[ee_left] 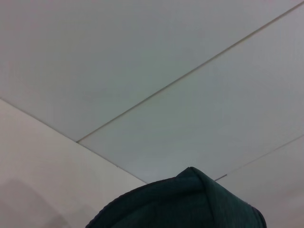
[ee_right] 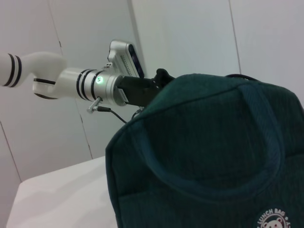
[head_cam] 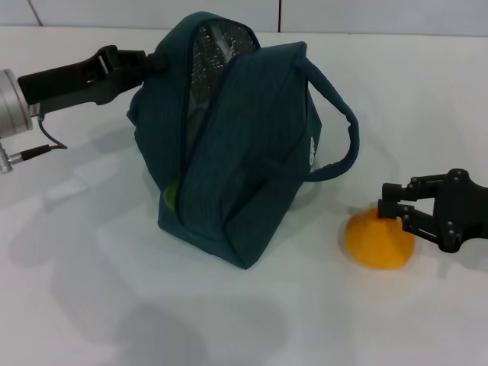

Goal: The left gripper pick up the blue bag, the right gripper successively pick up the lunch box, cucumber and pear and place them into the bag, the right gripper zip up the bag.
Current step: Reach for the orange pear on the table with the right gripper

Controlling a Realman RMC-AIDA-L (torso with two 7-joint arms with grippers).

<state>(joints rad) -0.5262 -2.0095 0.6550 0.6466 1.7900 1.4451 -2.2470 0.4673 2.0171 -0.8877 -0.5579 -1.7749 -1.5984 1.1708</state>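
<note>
One item is left outside by the look of it, so we reckon we're on the pear step. The pear sits on the white table toward the right edge, just off the blue bag, which stands near the middle with its top gaping and the silver lining showing.

Our left gripper comes in from the left edge and is clamped on the bag's upper back rim, holding the mouth up and open. From the right wrist view we can see the same gripper disappearing behind the bag top, so it's got fabric pinched. The left wrist view only shows a hump of the bag against the wall.

Our right gripper is low by the right edge, right up against the pear's far side, fingers nearly closed and nothing in them yet. A sliver of green peeks out of the open zip low on the bag's left side; probably the cucumber, but we can't say for sure. We can't see the lunch box at all, so presumably it's inside.

Next move, as we see it: get the fingers down around the pear, close, lift, and carry it over the open mouth. It's round, so it could roll away if nudged off-centre. Zip comes after.
</note>
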